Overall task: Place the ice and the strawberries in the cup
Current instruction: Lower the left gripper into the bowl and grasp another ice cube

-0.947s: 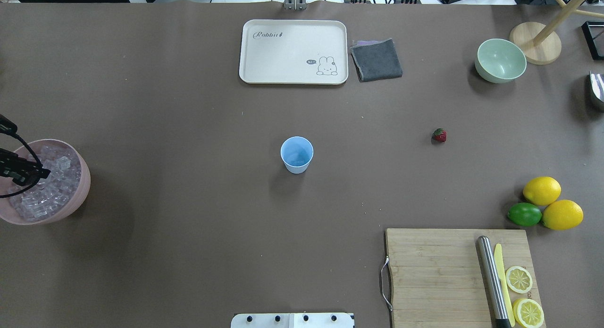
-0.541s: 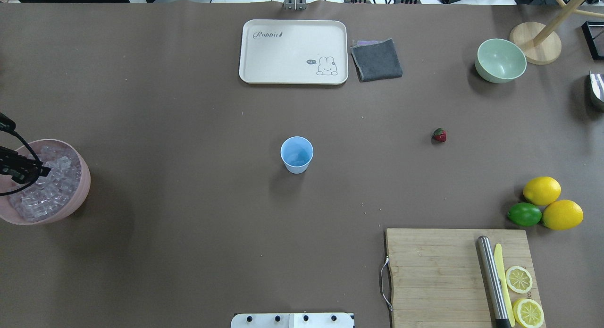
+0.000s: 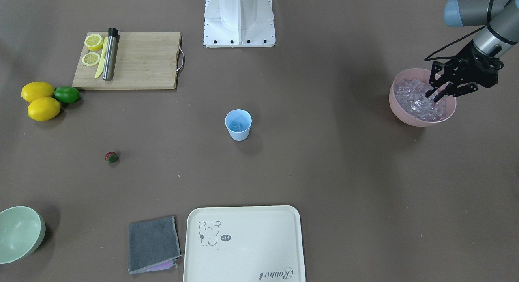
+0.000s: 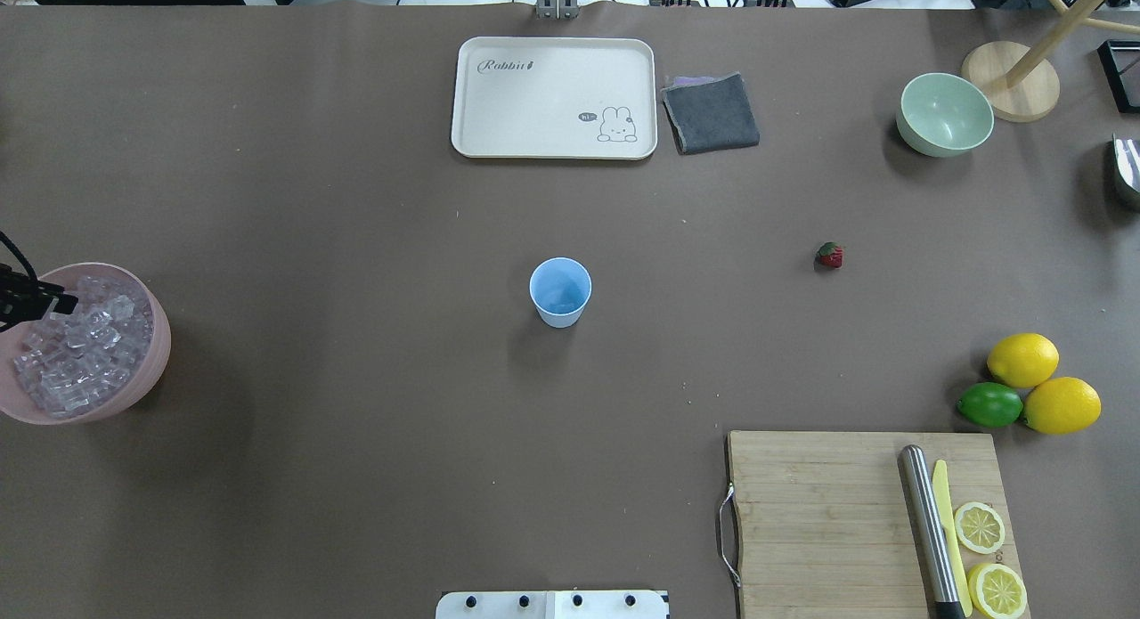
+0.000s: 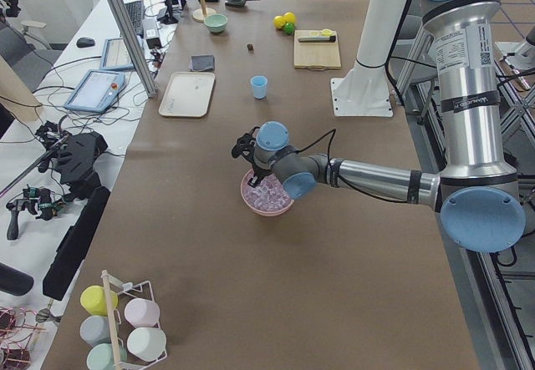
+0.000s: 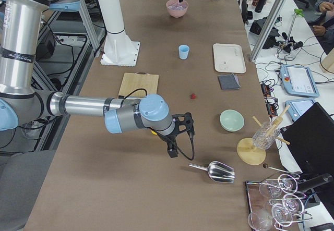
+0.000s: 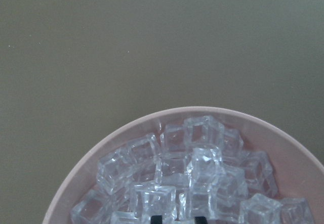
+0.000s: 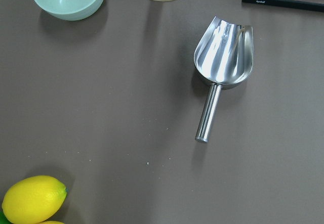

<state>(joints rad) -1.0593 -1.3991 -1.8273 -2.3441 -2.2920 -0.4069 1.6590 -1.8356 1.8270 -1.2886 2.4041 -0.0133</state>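
Note:
The light-blue cup (image 4: 560, 291) stands upright at the table's middle, with what looks like a clear cube inside in the front-facing view (image 3: 238, 124). The ice (image 4: 76, 352) fills a pink bowl (image 4: 157, 334) at the left edge. My left gripper (image 3: 432, 97) hangs over the bowl's ice. In the left wrist view its fingertips (image 7: 157, 218) stand close together at the bottom edge, with a clear cube between them. The strawberry (image 4: 829, 256) lies alone to the right of the cup. My right gripper (image 6: 172, 150) shows only in the exterior right view, and it is open.
A steel scoop (image 8: 223, 47) lies under the right wrist, near a pale green bowl (image 4: 946, 113). A cream tray (image 4: 554, 98) and grey cloth (image 4: 711, 113) sit at the back. Two lemons (image 4: 1022, 359), a lime (image 4: 990, 404) and a cutting board (image 4: 819, 512) are front right.
My left gripper has risen a little over the bowl and shows less in the overhead view. Cup and strawberry have not moved.

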